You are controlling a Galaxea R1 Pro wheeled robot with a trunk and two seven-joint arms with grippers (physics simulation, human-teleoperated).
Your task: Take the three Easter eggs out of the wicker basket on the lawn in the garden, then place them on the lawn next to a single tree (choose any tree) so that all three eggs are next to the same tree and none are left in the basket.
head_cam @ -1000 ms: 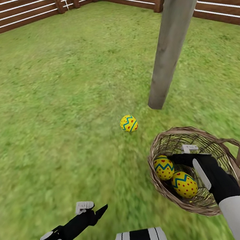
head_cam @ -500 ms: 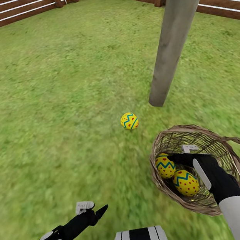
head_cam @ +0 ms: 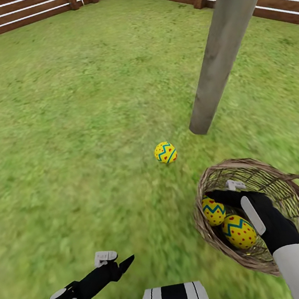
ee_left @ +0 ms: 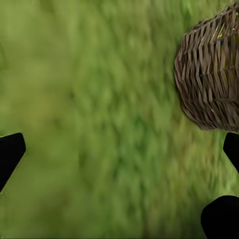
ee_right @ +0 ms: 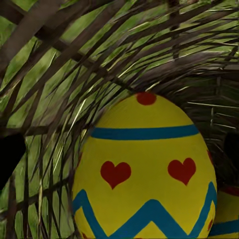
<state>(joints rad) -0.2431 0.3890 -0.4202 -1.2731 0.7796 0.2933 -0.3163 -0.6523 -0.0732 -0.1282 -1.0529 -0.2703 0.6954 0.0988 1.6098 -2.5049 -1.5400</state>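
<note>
one egg lay on the lawn near the tree; two eggs remained in the basket beside it, our right gripper inside, jaws wide around one, not yet closed.

Your left gripper: low, forward, fingers spread, empty | your right gripper: arm bent downward, fingers parted, gripping nothing.

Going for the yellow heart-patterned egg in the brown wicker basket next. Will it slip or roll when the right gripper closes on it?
Probably slippery: the yellow egg with red hearts looks smooth and rounded, so it may squirt out of the right gripper. Likely to roll too; it sits loose against a second egg inside the wicker basket. The see-through woven sides should stop it escaping.
</note>
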